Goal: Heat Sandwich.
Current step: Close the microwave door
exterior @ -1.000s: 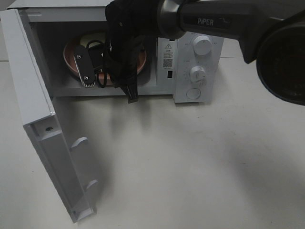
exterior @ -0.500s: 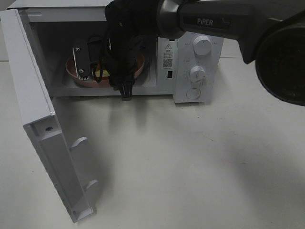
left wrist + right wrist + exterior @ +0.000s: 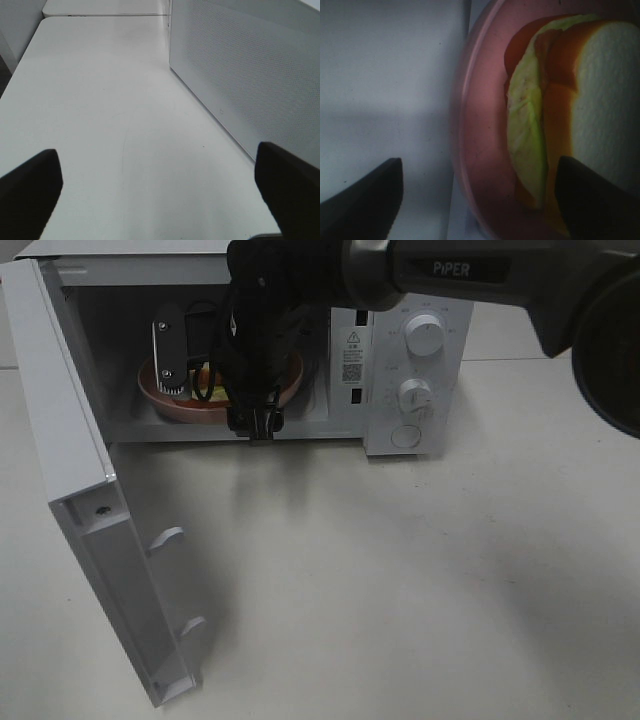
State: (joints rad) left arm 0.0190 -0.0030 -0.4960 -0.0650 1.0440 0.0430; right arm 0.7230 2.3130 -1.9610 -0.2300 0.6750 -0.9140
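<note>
The sandwich (image 3: 580, 100), white bread with an orange-brown crust and a pale green filling, lies on a round pink plate (image 3: 480, 150). The plate (image 3: 165, 398) rests on the floor inside the open microwave (image 3: 415, 360), and a bit of the sandwich (image 3: 212, 393) shows behind the arm. My right gripper (image 3: 205, 370) reaches into the cavity. Its jaws stand open on either side of the plate's rim, and the right gripper (image 3: 480, 200) holds nothing. My left gripper (image 3: 160, 200) is open over bare table, outside the high view.
The microwave door (image 3: 75, 470) hangs open to the left, reaching toward the table's front. Two knobs and a button are on the control panel (image 3: 417, 395). A white perforated microwave panel (image 3: 250, 75) stands beside the left gripper.
The right gripper has opened and let go of the plate. The plate went from tilted to lying flat on the microwave floor. The left gripper has not moved.
</note>
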